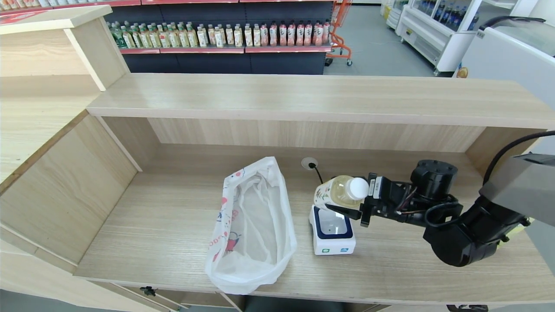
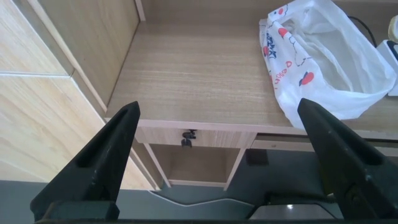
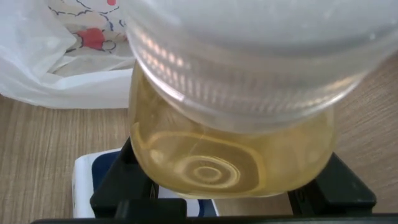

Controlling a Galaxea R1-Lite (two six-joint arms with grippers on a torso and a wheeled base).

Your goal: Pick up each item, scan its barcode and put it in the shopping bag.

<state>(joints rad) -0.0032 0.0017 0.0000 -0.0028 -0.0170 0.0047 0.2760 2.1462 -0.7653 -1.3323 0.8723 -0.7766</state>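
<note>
My right gripper (image 1: 353, 200) is shut on a clear bottle (image 1: 337, 191) of yellowish drink with a white cap. It holds the bottle on its side just above the white and blue barcode scanner (image 1: 332, 230) on the counter. In the right wrist view the bottle (image 3: 230, 143) looms close, with the scanner (image 3: 102, 186) beneath it. The white shopping bag (image 1: 253, 225) with red print lies open on the counter, left of the scanner. My left gripper (image 2: 217, 162) stands open and empty higher than the counter's front edge, with the shopping bag (image 2: 323, 62) beyond it.
The wooden counter (image 1: 173, 225) is boxed in by a left side wall (image 1: 69, 182), a back panel and a raised shelf (image 1: 303, 97). A black cable (image 1: 318, 173) runs from a grommet in the counter behind the scanner. A drawer latch (image 2: 186, 137) sits under the counter's front edge.
</note>
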